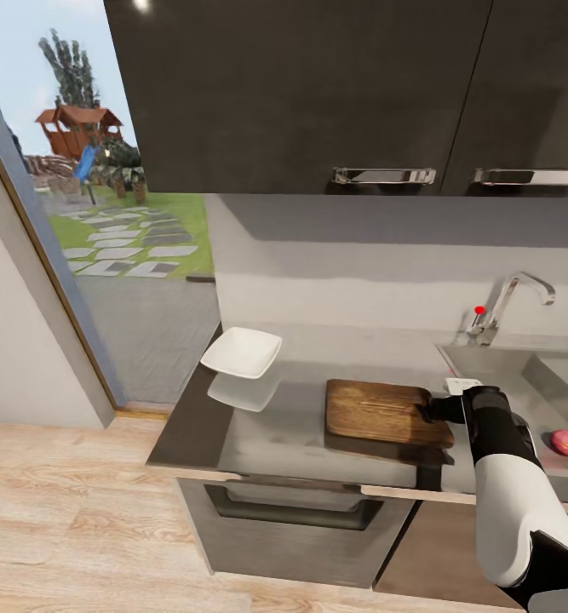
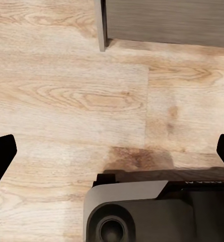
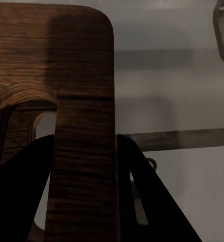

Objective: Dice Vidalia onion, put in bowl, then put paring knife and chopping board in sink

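Note:
The dark-brown chopping board hangs just over the grey countertop, casting a shadow below it. My right gripper is shut on its handle end by the slot. In the right wrist view the board runs between the two dark fingers of the right gripper. The white bowl sits at the counter's far left corner. A reddish onion lies in the sink to the right. The paring knife is out of view. My left gripper is open over the wooden floor.
A chrome faucet with a red knob stands behind the sink. Dark upper cabinets with metal handles hang over the counter. A glass door to the garden is at the left. The robot base is under the left gripper.

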Robot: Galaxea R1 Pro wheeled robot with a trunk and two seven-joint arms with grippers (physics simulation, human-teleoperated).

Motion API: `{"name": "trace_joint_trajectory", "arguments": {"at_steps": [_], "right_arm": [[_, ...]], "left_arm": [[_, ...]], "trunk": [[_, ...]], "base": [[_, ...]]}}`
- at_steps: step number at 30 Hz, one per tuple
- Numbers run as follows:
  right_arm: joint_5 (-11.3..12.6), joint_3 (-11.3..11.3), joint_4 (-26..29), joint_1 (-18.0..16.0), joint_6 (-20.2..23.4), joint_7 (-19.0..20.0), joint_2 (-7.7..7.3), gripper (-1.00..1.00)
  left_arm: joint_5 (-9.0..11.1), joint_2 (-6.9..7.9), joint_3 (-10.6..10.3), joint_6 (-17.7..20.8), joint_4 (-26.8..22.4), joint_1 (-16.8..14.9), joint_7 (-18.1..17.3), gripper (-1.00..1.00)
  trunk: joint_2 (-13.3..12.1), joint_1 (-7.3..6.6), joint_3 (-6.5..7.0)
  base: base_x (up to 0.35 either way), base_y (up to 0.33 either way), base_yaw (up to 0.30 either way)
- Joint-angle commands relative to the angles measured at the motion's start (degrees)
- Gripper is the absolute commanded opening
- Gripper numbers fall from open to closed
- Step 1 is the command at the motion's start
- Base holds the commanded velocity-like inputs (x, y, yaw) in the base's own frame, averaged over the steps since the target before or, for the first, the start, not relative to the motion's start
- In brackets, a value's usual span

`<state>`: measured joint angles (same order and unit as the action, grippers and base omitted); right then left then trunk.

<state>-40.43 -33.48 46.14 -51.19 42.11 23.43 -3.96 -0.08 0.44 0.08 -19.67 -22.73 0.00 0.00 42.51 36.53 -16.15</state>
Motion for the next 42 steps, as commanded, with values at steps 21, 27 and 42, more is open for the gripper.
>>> {"name": "trace_joint_trajectory", "arguments": {"at_steps": [21, 27, 42], "right_arm": [[-1.47, -0.17, 0.06, -0.05, -0.62, 0.49, -0.04, -1.0], [-1.56, -0.18, 0.01, -0.05, -3.44, 0.46, -0.08, -1.0], [-1.48, -0.93, 0.07, -0.05, -3.97, 0.21, 0.04, -1.0]], "left_arm": [[-0.01, 0.0, 0.02, -0.11, -0.03, 0.0, 0.0, 1.0], [-0.01, 0.0, 0.05, -0.11, -0.03, 0.0, 0.0, 1.0], [-0.01, 0.09, 0.09, -0.11, -0.17, 0.0, 0.0, 1.0]], "trunk": [[0.06, 0.01, -0.07], [0.06, 0.01, -0.07], [0.06, 0.01, -0.07]], "base": [[0.0, 0.0, 0.0], [0.0, 0.0, 0.0], [0.0, 0.0, -0.001]]}}
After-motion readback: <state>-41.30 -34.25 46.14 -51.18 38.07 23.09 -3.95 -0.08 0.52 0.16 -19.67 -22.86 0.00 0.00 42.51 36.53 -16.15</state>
